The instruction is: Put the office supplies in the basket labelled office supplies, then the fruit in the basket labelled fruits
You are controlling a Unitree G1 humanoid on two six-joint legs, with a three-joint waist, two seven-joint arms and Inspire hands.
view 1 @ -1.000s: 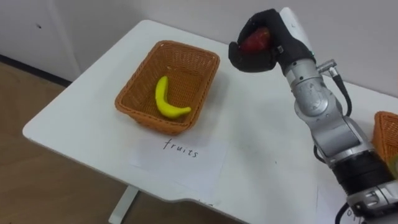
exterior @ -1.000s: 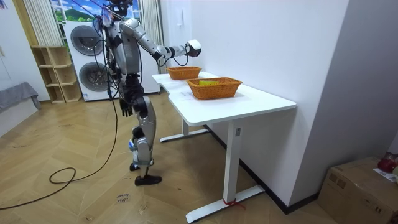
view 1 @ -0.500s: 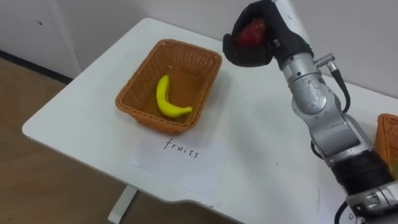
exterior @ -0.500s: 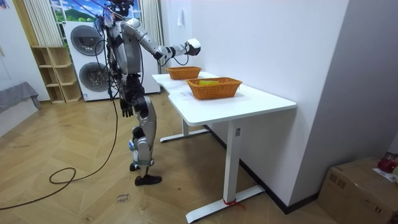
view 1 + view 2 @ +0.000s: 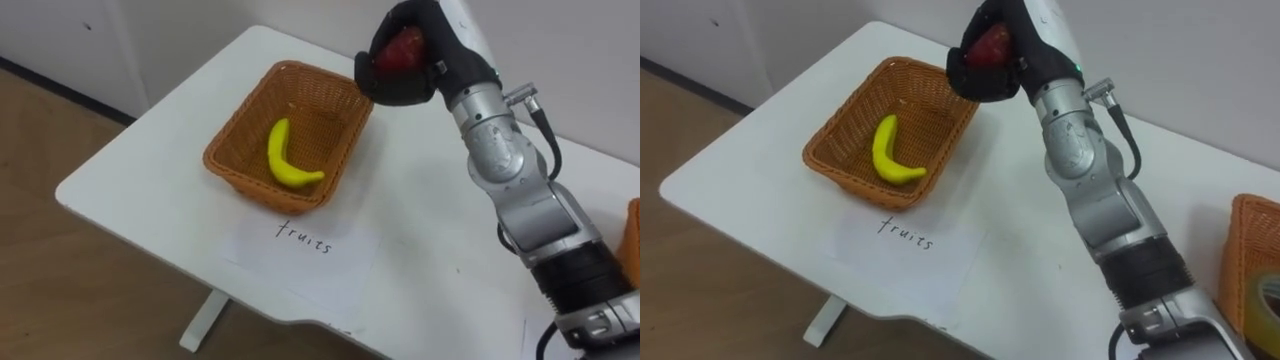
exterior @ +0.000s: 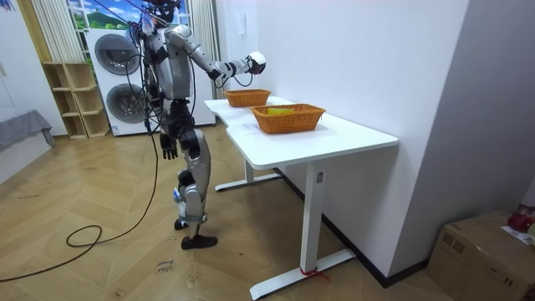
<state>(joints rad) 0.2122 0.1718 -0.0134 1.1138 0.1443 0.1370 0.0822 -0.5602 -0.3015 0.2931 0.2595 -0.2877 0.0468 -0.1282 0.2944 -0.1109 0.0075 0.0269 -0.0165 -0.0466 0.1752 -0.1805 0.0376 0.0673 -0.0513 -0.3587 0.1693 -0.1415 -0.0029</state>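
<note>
Now right hand, gripping apple, has neared fruit basket.

open-topped basket, banana lying mid-floor, bare wicker around it

One word legible: "fruits", handwritten in dark pen, lowercase, slightly slanted. Written on a white sheet of paper lying flat on the table, just in front of the near rim of the wicker basket. Readable in both eye views. Nothing else legible: no numbers, signs or other labels.
</note>
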